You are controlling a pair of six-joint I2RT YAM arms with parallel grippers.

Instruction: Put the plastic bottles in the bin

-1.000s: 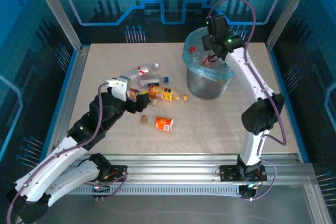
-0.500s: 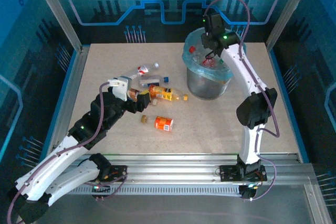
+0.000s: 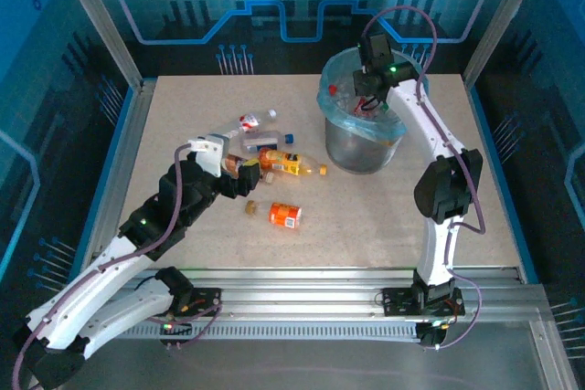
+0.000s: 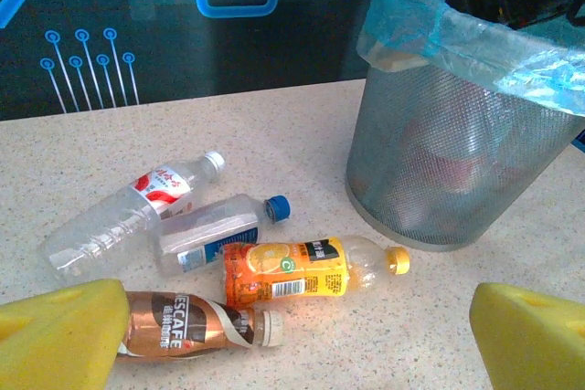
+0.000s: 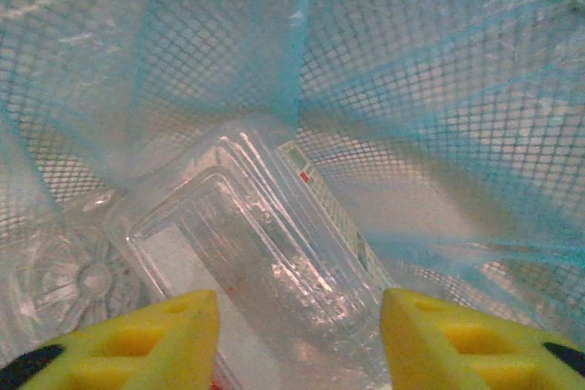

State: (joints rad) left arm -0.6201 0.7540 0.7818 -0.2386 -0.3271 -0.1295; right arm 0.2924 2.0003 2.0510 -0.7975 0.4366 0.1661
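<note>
**Five plastic bottles [image 3: 291,164] on the table [image 3: 393,216], one seen in the bin [image 3: 358,151]**

Four of the bottles lie in a loose cluster left of the bin: a clear bottle with a red-and-white label [image 4: 128,212] is farthest back; a blue-capped clear bottle [image 4: 215,230] lies just near of it; an orange juice bottle [image 4: 297,269] lies on its side with its yellow cap towards the bin; a brown coffee bottle [image 4: 183,326] is nearest the left arm. The fifth, an orange-labelled bottle [image 3: 285,216], lies apart from them, nearer the front edge. The bin is grey mesh and stands upright at the far right of the table; a light-blue bag [image 4: 457,38] lines it and folds over its rim; inside, a clear bottle [image 5: 256,253] rests against the bag. The right gripper [image 5: 297,335] hangs in the bin's mouth, its yellow fingers [image 5: 137,340] parted on either side of that bottle; whether they grip it I cannot tell. The left gripper [image 4: 297,326] stands wide open and empty, well higher than the brown coffee bottle; in the wrist view one finger overlaps the bottle's base.
</note>
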